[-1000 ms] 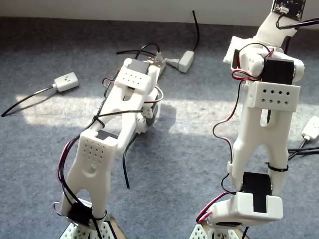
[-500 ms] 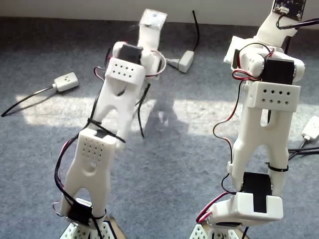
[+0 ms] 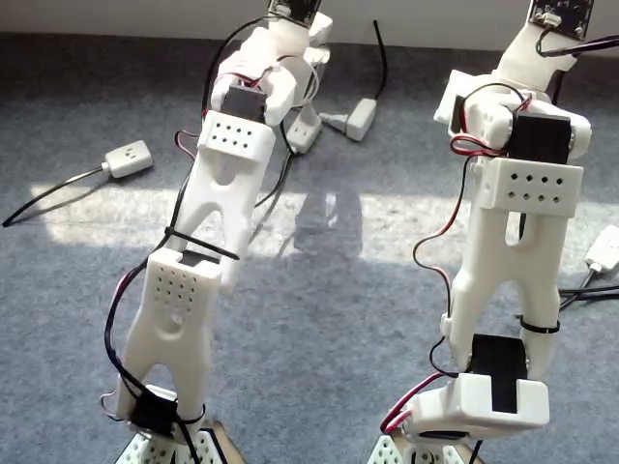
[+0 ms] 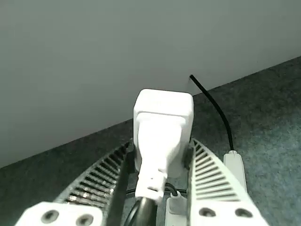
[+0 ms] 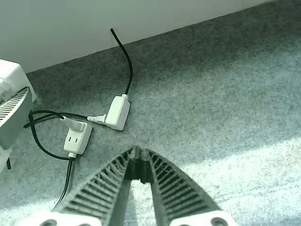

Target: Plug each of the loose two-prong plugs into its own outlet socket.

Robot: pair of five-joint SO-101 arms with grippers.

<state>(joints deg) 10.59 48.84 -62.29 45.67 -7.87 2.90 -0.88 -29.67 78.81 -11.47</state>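
Near the left edge of the carpeted surface (image 3: 77,319) lies a loose outlet socket (image 3: 129,158), its two slots facing up and its cord trailing toward that edge. Right of it, by the far edge under the wall, the left gripper (image 4: 161,146) is clamped on a white outlet socket with a plug pushed into it, held clear of the surface with the cord end toward the wrist. The plug is seated in the socket, so the prongs cannot be seen. Below it a second socket (image 5: 77,138) shows its slots, just beside a white corded block (image 5: 117,110) whose lead runs to the far edge. Further right, the right gripper (image 5: 140,153) hangs over bare carpet with its fingers pressed together on nothing, and another white connector (image 3: 604,249) sits at the right edge. The step in hand looks like letting the joined pair go. To do it well, the clamp should probably open smoothly so the pair does not twist. The black loop of cable (image 5: 40,141) by the second socket could snag, so some slack seems wise. The sockets lie loose and will likely slide, so the idle right arm could pin one.
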